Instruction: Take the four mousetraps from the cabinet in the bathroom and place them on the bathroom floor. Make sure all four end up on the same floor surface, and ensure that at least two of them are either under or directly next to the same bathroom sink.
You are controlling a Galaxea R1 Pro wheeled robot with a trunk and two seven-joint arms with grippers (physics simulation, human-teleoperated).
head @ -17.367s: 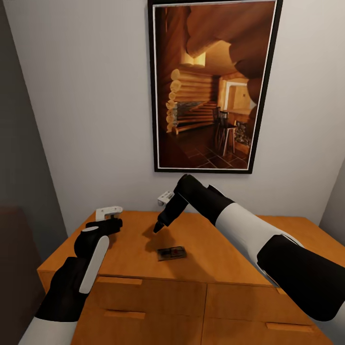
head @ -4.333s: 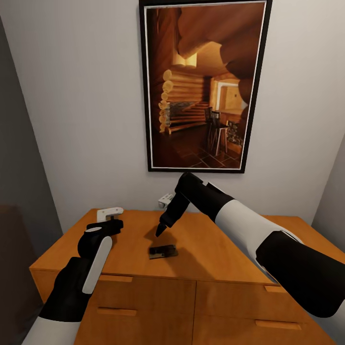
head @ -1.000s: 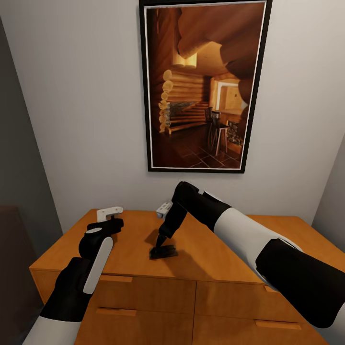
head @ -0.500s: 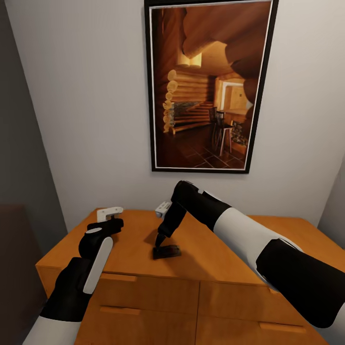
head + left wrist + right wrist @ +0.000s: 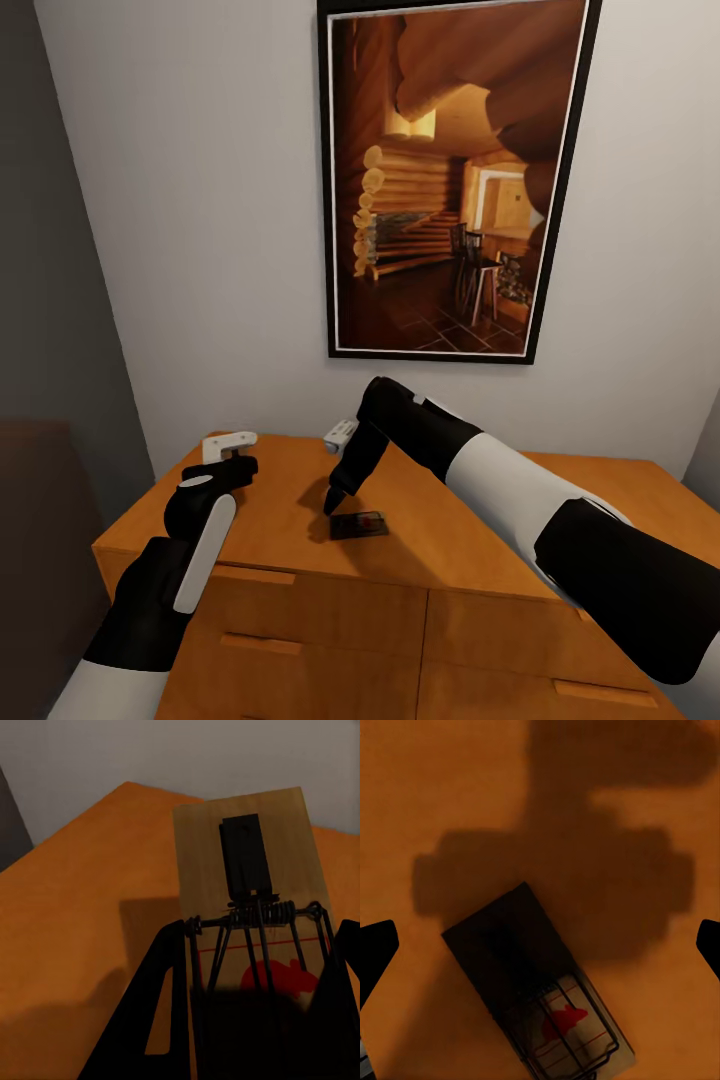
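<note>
One mousetrap (image 5: 358, 525) lies flat on the orange desk (image 5: 470, 530), just below the right gripper (image 5: 331, 506), whose fingers (image 5: 376, 945) are spread wide and empty above it. The left gripper (image 5: 240, 468) holds a second mousetrap (image 5: 251, 907) clamped between its fingers (image 5: 154, 1012).

My right gripper's (image 5: 540, 937) fingertips are cut off at three and nine o'clock; my left gripper (image 5: 255, 997) hides its mousetrap's (image 5: 247, 862) near end.
</note>
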